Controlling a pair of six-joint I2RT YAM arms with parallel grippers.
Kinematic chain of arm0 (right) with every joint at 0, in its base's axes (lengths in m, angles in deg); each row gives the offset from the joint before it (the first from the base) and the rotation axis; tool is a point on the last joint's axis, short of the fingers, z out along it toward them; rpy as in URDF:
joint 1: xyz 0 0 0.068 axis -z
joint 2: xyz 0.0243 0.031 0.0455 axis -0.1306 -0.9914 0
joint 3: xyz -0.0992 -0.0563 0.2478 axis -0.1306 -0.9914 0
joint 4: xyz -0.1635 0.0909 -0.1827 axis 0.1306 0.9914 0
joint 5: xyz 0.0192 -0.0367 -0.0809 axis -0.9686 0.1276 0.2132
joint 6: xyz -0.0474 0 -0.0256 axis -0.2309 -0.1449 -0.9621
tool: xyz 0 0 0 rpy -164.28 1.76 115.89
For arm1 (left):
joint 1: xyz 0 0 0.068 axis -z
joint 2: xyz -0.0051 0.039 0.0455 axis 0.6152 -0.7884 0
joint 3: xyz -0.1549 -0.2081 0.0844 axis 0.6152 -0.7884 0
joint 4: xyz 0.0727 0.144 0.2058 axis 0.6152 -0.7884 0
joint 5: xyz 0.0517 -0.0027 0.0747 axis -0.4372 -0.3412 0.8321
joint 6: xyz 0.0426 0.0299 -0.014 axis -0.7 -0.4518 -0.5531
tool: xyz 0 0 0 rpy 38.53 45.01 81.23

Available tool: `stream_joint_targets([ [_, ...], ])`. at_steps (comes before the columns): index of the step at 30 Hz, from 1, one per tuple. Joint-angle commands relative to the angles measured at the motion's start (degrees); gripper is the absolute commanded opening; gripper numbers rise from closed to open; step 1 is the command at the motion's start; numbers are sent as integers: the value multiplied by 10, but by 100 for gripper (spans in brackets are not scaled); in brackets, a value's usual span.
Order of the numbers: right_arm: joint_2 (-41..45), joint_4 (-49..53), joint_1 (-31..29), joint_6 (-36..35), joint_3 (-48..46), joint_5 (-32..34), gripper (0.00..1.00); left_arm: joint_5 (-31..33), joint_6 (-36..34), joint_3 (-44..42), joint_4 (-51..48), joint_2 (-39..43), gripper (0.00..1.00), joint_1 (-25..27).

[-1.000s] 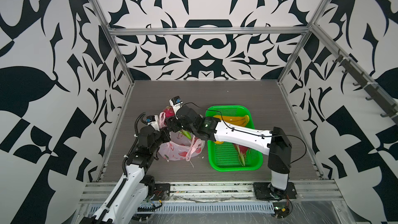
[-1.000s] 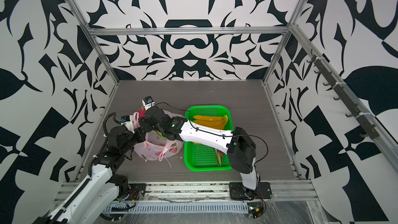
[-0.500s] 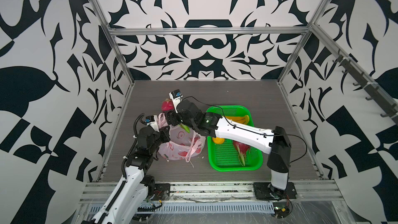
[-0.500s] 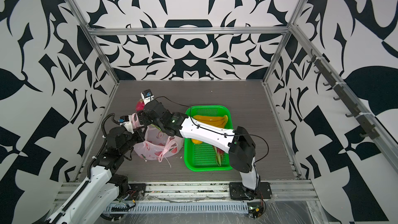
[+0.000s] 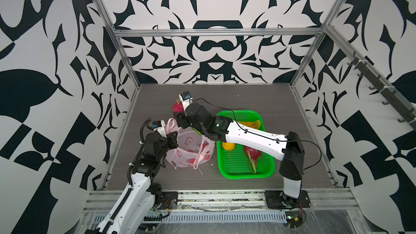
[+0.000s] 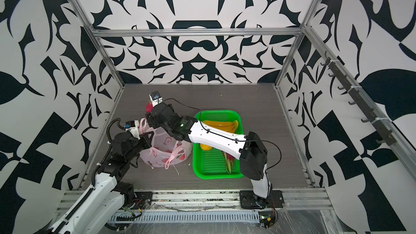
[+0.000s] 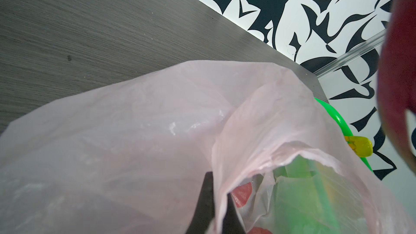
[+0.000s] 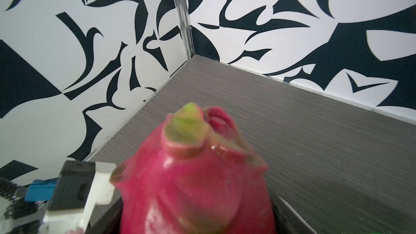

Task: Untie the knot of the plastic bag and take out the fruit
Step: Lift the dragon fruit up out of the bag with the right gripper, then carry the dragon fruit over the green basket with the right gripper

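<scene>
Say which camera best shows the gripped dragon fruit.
The right wrist view: the dragon fruit is close up, magenta skin and green tip clear. Both top views show only a small magenta bit; the left wrist view, a dark red blur.

No word, number or brand is showing clearly enough to be read. Some red lettering (image 5: 182, 165) is running along the lower front of the plastic bag (image 5: 190, 151), but it is appearing too small and blurred to make out.

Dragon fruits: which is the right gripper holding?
The dragon fruit raised behind the pink bag, in the right gripper; the other dragon fruit lies in the green basket.
</scene>
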Motion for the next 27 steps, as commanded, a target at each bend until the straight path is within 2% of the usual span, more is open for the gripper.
stream_joint_targets([
  [1,53,-19,7,-8,-1,33,18,-2,2,-12,10,-4,0,0],
  [14,160,2,35,7,-104,132,18,-8,0,-7,27,-24,0,-1],
  [22,260,57,50,66,-196,220,18,-10,0,-5,31,-30,0,-1],
  [27,305,98,50,113,-242,252,18,-12,-3,-2,32,-37,0,0],
])
